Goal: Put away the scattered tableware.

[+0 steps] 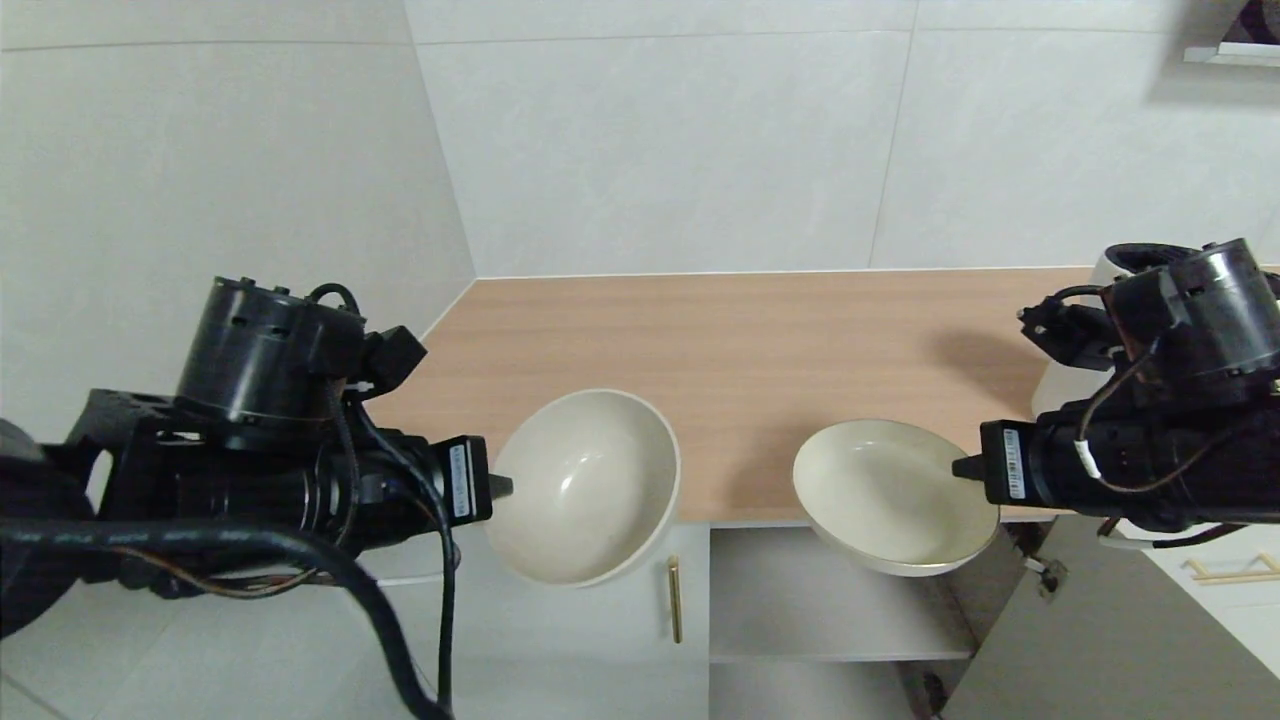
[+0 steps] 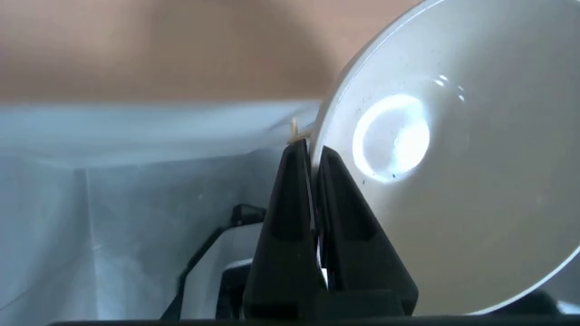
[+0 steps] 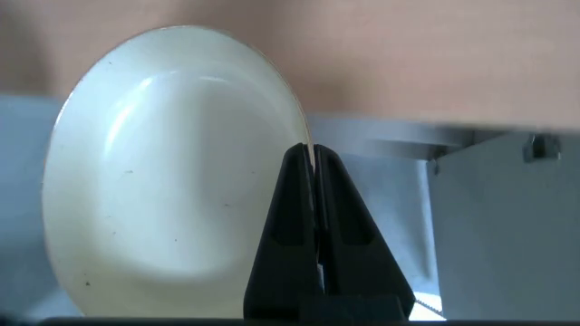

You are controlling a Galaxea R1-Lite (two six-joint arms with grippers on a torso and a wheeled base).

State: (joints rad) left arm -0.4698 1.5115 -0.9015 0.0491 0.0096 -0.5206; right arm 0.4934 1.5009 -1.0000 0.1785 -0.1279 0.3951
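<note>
Slipping is the risk: left gripper [image 1: 505, 485] pinches the deep bowl [image 1: 590, 490] at its nine o'clock rim, right gripper [image 1: 958, 466] the shallow bowl [image 1: 890, 495] at three o'clock, both tilted over the counter [image 1: 760, 330] edge.

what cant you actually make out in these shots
1. White object at the counter's right end, head view: the right arm covers most of it, so what it is stays unclear.
2. Open cabinet, head view: the shallow bowl in the right gripper and the picture's lower edge hide much of its inside.
3. Deep bowl, left wrist view: cut off by the edge; the left gripper covers the pinched rim.
</note>
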